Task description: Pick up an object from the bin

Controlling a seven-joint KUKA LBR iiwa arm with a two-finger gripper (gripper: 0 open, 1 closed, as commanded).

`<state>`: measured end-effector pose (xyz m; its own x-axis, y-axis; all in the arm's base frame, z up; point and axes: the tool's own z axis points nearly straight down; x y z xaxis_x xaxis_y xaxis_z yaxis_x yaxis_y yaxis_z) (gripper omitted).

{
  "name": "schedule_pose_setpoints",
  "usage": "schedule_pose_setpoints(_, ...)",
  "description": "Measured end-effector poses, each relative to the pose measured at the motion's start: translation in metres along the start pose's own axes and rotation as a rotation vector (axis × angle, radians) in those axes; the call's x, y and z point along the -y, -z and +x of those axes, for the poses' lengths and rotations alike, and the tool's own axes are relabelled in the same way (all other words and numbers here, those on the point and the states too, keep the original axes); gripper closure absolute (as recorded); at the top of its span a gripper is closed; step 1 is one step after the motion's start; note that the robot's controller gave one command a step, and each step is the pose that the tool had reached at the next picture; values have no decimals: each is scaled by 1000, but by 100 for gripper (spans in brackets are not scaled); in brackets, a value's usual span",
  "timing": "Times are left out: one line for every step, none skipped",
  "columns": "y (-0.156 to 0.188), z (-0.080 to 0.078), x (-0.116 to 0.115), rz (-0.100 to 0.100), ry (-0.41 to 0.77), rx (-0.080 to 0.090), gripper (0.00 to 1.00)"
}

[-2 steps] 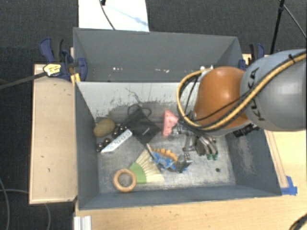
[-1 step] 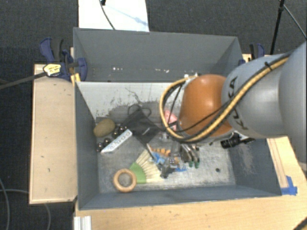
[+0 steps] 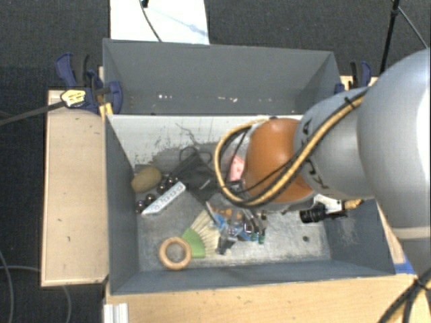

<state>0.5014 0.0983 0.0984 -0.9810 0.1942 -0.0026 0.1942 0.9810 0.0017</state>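
Where the grey bin (image 3: 215,79) has its left wall, a rounded tan lump (image 3: 146,178) lies on the floor. Just below it is a short row of dark beads (image 3: 141,204). A flat white and grey bar (image 3: 164,198) lies tilted beside the beads, touching or nearly touching them. Nearer the front wall sits a tan tape ring (image 3: 175,253) lying flat, with a green piece (image 3: 194,241) against its right side. A fan of pale bristles (image 3: 205,223) spreads just above the green piece. Farther back, a tangle of black cord (image 3: 192,167) rests close to the bar's upper end.

Toward the middle, the arm's orange cover (image 3: 273,161) hangs over the floor, looped by yellow and black cables (image 3: 232,187), and something pink (image 3: 236,169) peeks out at its left edge (what it is cannot be told). Beneath the cover the gripper (image 3: 244,226) is low over a small jumble of blue, orange and green bits (image 3: 229,233), which lies mid-bin toward the front, just right of the bristles. Whether the gripper is wide, narrow or holding any of those bits cannot be told, since the cover and the clutter hide its end. To the right a black piece with white and yellow parts shows by the right wall.
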Motion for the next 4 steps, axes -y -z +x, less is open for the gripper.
schedule_pose_setpoints(-21, 7, -6, -9, -245, 27, 100)
schedule_pose_setpoints(-21, 7, -6, -9, -245, 27, 100)
schedule_pose_setpoints(-17, 7, -5, -7, -245, 24, 100)
schedule_pose_setpoints(-4, 7, -5, -3, -243, 12, 100)
